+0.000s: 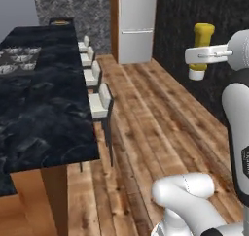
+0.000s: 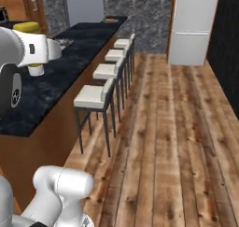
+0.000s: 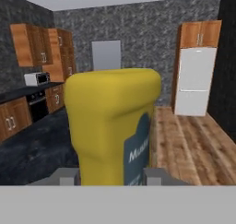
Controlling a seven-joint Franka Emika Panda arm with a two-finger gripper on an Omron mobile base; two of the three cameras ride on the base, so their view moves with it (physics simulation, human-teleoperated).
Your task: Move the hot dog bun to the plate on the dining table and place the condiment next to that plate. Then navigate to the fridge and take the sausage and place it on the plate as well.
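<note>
Room: kitchen with a plank wood floor (image 1: 160, 113), speckled grey back wall and a black wall on the far side of the floor from the bench.
Bench: long dark marbled bench (image 1: 44, 99) on a wooden base, running away from me toward the back wall.
Stools: four white-seated stools (image 2: 95, 96) in a row along the floor-side edge of the bench, tucked close to it.
Hob: a hob with metal burners is set in the bench top, well along it toward the back wall.
Fridge: tall white fridge (image 1: 136, 24) upright against the back wall, across the floor from the far end of the bench; wood panel beside it and a wooden cupboard above.
Cabinets: wooden cabinets, a microwave and an oven line the wall beyond the bench in my hand view.
Condiment: yellow mustard bottle (image 1: 201, 48), cap pointing up, held in the air above the floor, clear of the bench.
Claw: my claw (image 1: 200, 55) is clamped around the middle of the mustard bottle, one finger on each side.
</note>
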